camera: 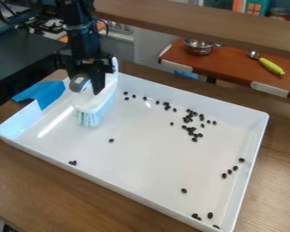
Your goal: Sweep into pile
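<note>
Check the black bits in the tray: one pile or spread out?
Spread out. Some black bits cluster loosely toward one side of the tray, but others lie scattered elsewhere on its floor.

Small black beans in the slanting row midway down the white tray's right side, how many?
4: top bean nearest the white tray's right wall, second bean below and left of it, third bean just beyond, bottom bean lowest and leftmost. None looks hidden.
</note>
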`<state>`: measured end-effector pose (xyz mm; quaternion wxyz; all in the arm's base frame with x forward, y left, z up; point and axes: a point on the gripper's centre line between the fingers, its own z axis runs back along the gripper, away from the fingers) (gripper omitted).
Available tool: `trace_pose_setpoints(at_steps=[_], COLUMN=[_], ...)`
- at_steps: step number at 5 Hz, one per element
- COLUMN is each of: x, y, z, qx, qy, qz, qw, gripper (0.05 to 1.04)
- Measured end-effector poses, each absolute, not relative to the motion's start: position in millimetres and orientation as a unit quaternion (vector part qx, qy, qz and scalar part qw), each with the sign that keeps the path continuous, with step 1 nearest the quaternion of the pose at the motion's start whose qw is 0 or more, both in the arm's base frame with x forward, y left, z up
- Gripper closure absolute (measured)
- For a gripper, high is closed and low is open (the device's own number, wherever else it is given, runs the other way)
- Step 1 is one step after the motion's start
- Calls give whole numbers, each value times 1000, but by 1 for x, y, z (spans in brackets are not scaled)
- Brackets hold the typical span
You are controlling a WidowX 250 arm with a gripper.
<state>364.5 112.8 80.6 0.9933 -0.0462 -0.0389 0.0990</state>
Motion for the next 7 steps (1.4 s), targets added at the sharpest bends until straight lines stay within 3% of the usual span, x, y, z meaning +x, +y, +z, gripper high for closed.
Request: trace_pose_setpoints(at_steps=[7], x=[373], y=[-64], z=[69], qx=[-122], qy=[-23], qz=[35], qw=[992], gripper=[592])
